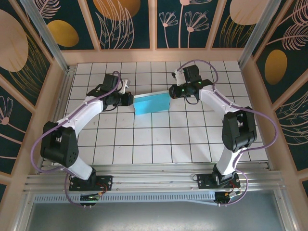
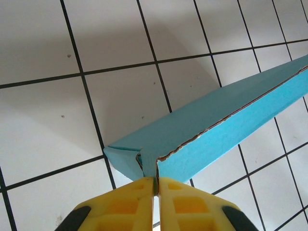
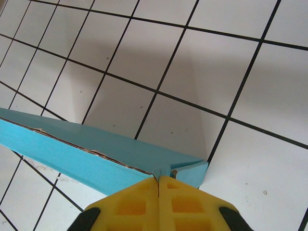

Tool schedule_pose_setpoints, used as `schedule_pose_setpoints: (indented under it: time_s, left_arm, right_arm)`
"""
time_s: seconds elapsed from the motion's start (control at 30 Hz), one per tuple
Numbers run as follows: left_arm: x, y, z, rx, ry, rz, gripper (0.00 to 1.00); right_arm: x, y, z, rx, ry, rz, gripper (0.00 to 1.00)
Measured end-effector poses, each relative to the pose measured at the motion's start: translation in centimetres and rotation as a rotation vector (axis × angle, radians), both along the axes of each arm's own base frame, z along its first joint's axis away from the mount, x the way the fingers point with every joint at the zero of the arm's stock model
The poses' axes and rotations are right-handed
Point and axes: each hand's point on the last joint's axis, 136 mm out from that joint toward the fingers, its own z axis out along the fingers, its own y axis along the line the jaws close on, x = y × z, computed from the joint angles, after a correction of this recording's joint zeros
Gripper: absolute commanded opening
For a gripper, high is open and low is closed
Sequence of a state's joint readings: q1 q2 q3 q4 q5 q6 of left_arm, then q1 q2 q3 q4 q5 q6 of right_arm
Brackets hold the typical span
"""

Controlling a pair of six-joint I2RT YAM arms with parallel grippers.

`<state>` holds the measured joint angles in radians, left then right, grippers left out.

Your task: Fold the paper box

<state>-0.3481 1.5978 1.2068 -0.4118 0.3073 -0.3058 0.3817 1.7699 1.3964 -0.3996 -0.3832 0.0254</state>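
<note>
Centre of the top view: I hold the cyan paper box (image 1: 151, 104) with its long axis running left to right; left tool (image 1: 126, 98) is clamped on its left end, right tool (image 1: 172, 91) on its right end

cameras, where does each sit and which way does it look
Top external: above and behind the arms, looking down at the table; both arms show, the paper box between left gripper and right gripper.
Left wrist: on the left arm, facing past its yellow fingers along the box.
Right wrist: likewise, from the box's other end.
Both wrist views share the box's ragged seam.
</note>
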Motion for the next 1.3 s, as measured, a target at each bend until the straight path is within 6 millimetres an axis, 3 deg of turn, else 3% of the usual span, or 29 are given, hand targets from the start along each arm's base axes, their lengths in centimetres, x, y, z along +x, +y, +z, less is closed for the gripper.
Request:
schedule_pose_setpoints:
  time_s: [0.27, 1.3]
  left_arm:
    - [0.02, -0.12, 0.05, -0.010, 0.008, 0.004, 0.00]
    - [0.50, -0.66, -0.12, -0.052, 0.033, 0.024, 0.00]
  right_arm:
    - [0.13, 0.05, 0.27, 0.005, -0.002, -0.006, 0.06]
    - [0.19, -0.07, 0.20, 0.010, 0.013, -0.022, 0.05]
